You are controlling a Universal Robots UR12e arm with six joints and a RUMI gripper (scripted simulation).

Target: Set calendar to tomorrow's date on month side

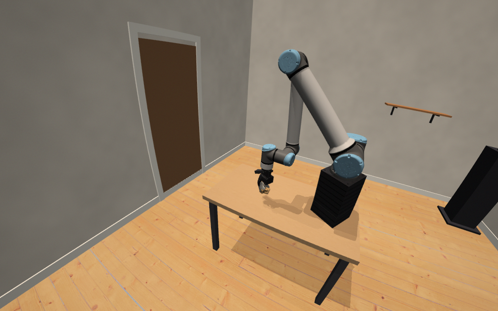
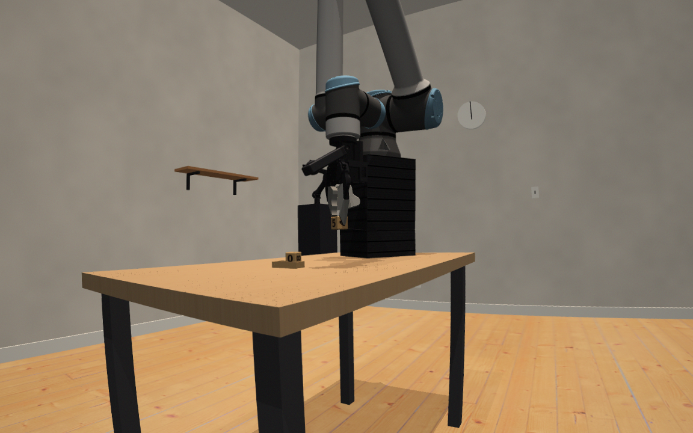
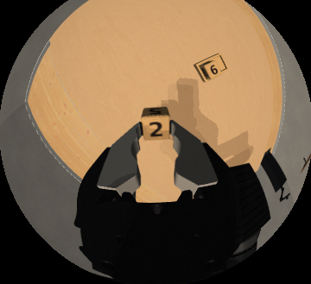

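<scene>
My gripper (image 3: pixel 155 122) is shut on a small wooden digit cube (image 3: pixel 155 127) and holds it well above the table. The cube's face toward the wrist camera reads 2; in the exterior view the cube (image 2: pixel 338 222) shows a 5. It also shows in the top view (image 1: pixel 265 188). The wooden tray (image 2: pixel 288 263) lies on the table with the other cube (image 2: pixel 293 257) sitting in it, showing a 0 toward the exterior view. In the wrist view that cube (image 3: pixel 211 68) shows a 6 on top, up and to the right of my fingers.
The arm's black pedestal (image 2: pixel 377 204) stands on the table behind the tray. The table edges (image 2: pixel 279 314) are near on the front side. A door (image 1: pixel 169 108), a wall shelf (image 2: pixel 215 174) and a black stand (image 1: pixel 483 185) are away from the table.
</scene>
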